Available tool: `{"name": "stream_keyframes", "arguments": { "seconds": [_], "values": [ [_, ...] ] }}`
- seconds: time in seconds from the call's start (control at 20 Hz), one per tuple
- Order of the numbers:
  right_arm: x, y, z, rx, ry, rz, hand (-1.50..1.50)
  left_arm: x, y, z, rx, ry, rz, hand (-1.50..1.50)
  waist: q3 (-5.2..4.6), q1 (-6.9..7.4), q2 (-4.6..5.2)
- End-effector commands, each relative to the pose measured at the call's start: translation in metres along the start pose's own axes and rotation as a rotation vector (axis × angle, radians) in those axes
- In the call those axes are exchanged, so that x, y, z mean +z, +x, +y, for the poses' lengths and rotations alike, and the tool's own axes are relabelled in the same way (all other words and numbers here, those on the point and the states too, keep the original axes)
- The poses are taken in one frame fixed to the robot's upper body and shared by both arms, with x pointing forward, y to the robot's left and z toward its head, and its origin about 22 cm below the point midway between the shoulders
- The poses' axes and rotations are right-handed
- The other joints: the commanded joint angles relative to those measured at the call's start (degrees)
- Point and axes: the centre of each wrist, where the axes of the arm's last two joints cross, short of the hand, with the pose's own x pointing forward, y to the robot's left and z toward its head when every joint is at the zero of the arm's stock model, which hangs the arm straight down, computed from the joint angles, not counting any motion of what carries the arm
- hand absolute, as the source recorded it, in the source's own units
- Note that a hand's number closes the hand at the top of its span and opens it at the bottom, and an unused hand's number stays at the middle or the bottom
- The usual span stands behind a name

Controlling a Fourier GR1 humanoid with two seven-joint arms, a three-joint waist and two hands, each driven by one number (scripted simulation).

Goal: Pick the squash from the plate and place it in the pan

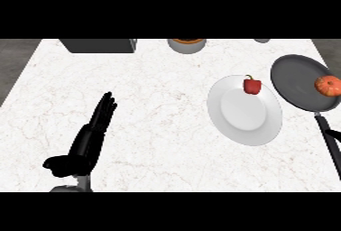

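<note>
A white marbled tabletop (153, 103) seen from steeply above; at the right, a round white plate (244, 118) carries a small red bell pepper (251, 85) near its upper edge; just beside the plate, at the far right, a dark grey pan (301, 81) sits with its black handle (328, 135) running toward the lower edge; the orange squash (328, 85) lies inside the pan at its right side, apart from the plate. At the lower left, the left hand (100, 116) rests with straight fingers close together, holding nothing; the right hand does not show. Along the far edge stand a dark box (100, 45) and a grey bowl (186, 45).
</note>
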Motion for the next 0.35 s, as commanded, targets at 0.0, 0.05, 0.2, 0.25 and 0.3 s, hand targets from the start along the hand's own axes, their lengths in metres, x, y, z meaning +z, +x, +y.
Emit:
{"name": "stream_keyframes", "arguments": {
  "seconds": [0.0, 0.05, 0.2, 0.25, 0.3],
  "values": [
    [-0.008, 0.01, 0.011, 0.028, 0.006, 0.002, -1.5, -0.004, 0.005, -0.014, 0.007, -0.001, -0.004, 0.0, 0.0, 0.03, 0.01],
    [0.002, 0.001, 0.003, 0.027, 0.009, 0.003, -1.5, 0.005, -0.007, -0.02, -0.012, 0.002, -0.006, 0.0, -0.01, -0.02, 0.0],
    [0.001, 0.001, 0.005, 0.075, -0.019, -0.036, -1.5, -0.012, 0.014, 0.009, 0.007, -0.007, -0.012, 0.0, 0.02, 0.13, 0.05],
    [-0.005, 0.008, 0.002, 0.101, -0.039, -0.034, -1.5, 0.0, -0.001, 0.0, 0.013, 0.014, 0.002, 0.0, 0.0, 0.11, 0.03],
    [-0.01, 0.012, 0.005, 0.14, -0.048, -0.041, -1.5, -0.007, 0.005, 0.003, 0.006, -0.016, 0.021, 0.0, 0.0, 0.14, 0.05]
  ]
}}
